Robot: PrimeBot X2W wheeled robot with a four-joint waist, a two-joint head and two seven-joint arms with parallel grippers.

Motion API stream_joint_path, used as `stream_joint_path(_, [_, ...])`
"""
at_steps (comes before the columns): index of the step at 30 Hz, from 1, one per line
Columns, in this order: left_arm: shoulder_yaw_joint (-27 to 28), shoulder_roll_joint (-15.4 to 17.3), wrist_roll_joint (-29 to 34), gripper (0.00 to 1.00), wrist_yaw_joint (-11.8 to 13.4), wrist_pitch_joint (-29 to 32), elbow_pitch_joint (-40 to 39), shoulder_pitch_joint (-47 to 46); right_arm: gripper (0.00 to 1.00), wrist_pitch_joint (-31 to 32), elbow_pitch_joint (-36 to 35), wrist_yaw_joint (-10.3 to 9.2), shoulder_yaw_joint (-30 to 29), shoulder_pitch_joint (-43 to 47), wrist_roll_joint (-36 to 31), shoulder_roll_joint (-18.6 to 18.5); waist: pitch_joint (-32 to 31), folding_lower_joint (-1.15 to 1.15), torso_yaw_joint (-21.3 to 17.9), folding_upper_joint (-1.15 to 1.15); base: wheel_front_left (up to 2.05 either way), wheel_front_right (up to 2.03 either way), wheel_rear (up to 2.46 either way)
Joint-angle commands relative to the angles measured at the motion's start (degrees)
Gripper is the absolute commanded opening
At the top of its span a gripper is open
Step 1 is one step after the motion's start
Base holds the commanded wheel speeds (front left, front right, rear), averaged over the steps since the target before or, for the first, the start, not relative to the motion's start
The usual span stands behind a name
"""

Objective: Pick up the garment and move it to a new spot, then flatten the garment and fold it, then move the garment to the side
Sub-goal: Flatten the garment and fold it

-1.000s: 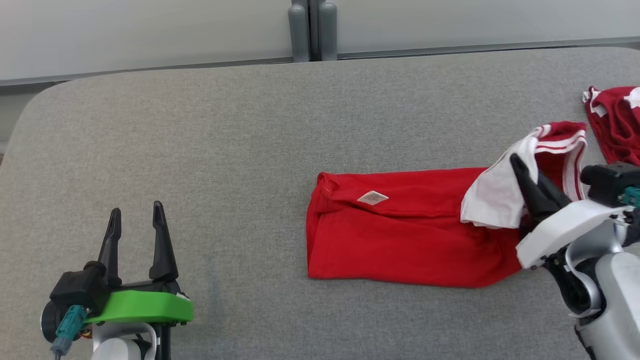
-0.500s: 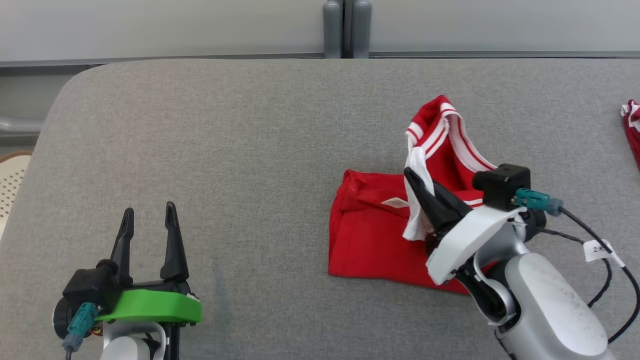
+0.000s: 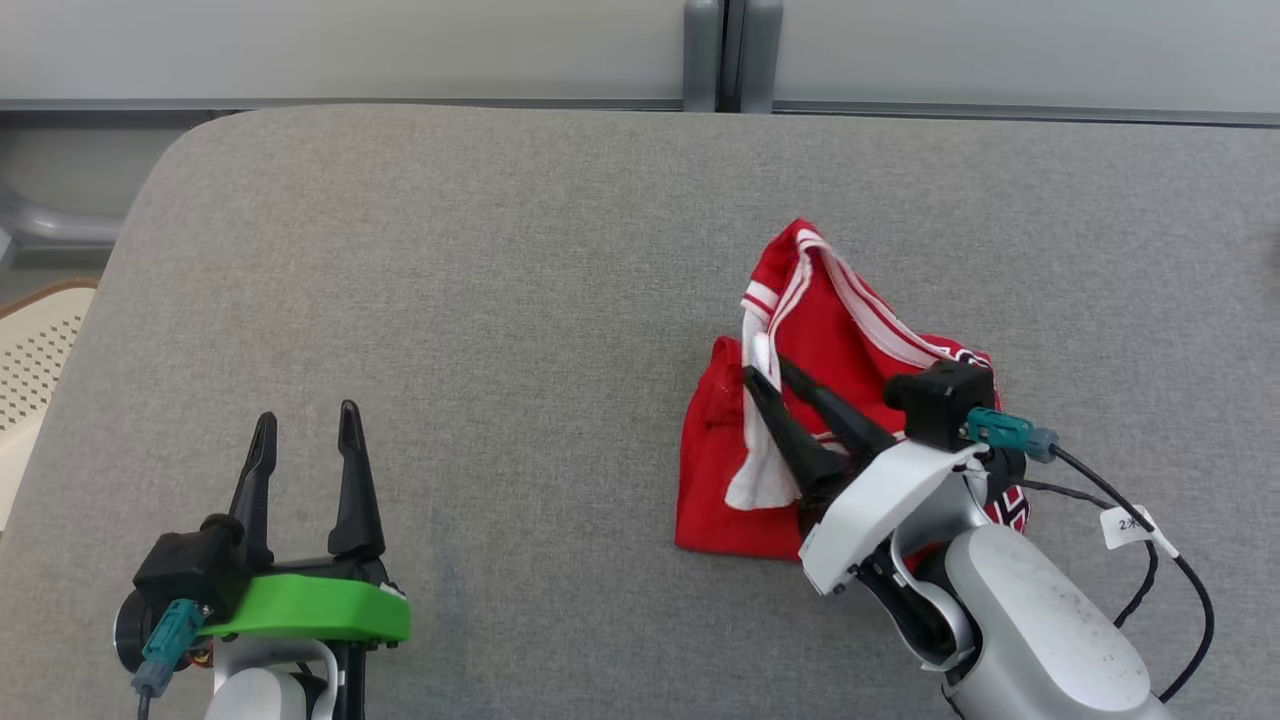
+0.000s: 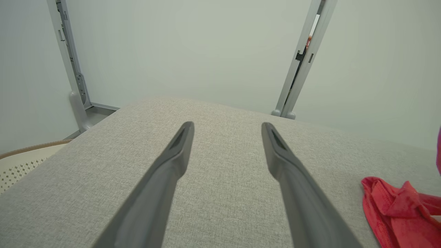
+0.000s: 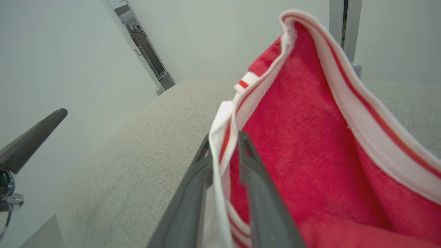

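Observation:
The garment [image 3: 830,330] is a red shirt with white-striped trim, bunched on the grey table right of centre. Its striped edge stands up in a peak. My right gripper [image 3: 764,368] reaches in from the lower right, and its two fingers straddle that edge, slightly parted. The right wrist view shows the white hem [image 5: 220,151] running loosely between the fingers of the right gripper [image 5: 224,137], with red cloth [image 5: 310,137] beyond. My left gripper [image 3: 306,415] rests open and empty at the lower left, far from the shirt. In the left wrist view the left gripper [image 4: 228,125] points over bare table, the garment [image 4: 396,213] at the lower right.
The padded grey table [image 3: 500,250] has a rounded far-left corner. A cream perforated seat [image 3: 30,350] stands off its left edge. A grey post [image 3: 730,50] rises behind the far edge against a pale wall. My right arm's cable with a paper tag [image 3: 1130,525] trails at the lower right.
The head camera has swung. My right gripper has carried the striped end leftward over the red body, bunching the shirt, and its fingers have parted. The left gripper has stayed still.

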Motion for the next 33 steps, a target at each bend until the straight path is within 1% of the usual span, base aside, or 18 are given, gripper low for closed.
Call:
stream_joint_path(1, [0.1,0.1,0.3,1.00,0.0,0.0,0.2,0.0,1.00,-1.5,-0.6,0.03,-0.1,-1.0,-0.2,-0.6,-0.5,0.00,-0.8,0.00,0.00,0.00,0.00])
stream_joint_path(5, [0.2,0.1,0.9,1.00,-0.5,0.0,0.3,0.1,1.00,-4.8,-2.6,0.03,-1.1,-1.2,-0.7,-2.1,-1.3,0.00,-2.2,0.00,0.00,0.00,0.00])
stream_joint_path(8, [0.6,0.1,1.3,1.00,-0.5,0.0,0.1,0.0,1.00,-6.7,-4.6,0.03,-3.1,-0.8,-1.2,-3.6,-1.8,0.00,-3.6,0.00,0.00,0.00,0.00])
stream_joint_path(13, [0.6,0.1,2.2,1.00,-1.0,0.0,0.1,-0.3,1.00,-9.0,-7.6,0.03,-8.7,1.8,-2.4,-6.1,-2.2,0.00,-5.5,0.00,0.00,0.00,0.00])
stream_joint_path(18, [0.4,0.1,2.5,1.00,-1.3,0.0,0.0,-0.7,1.00,-10.9,-10.6,0.03,-15.2,6.3,-3.7,-7.3,-2.3,0.00,-7.1,0.00,0.00,0.00,0.00])
stream_joint_path(20, [0.3,0.1,2.7,1.00,-1.4,0.0,-0.1,-0.6,1.00,-11.5,-11.5,0.03,-17.4,8.2,-4.4,-7.3,-2.4,0.00,-7.6,0.00,0.00,0.00,0.00])
stream_joint_path(25, [-0.5,0.1,3.1,1.00,-1.5,0.0,-0.4,-0.2,1.00,-12.5,-14.1,0.03,-22.2,13.7,-5.3,-5.5,-2.3,0.00,-8.5,0.00,0.00,0.00,0.00])
stream_joint_path(29, [-1.6,0.1,3.5,1.00,-1.9,0.0,-0.5,-0.4,1.00,-12.5,-15.5,0.03,-23.8,16.2,-6.1,-4.0,-1.9,0.00,-9.0,0.00,0.00,0.00,0.00])
stream_joint_path(33, [-4.0,0.1,4.1,1.00,-2.5,0.0,-0.3,-1.2,1.00,-12.5,-16.5,0.03,-24.0,16.6,-7.0,-3.2,-1.7,0.00,-9.4,0.00,0.00,0.00,0.00])
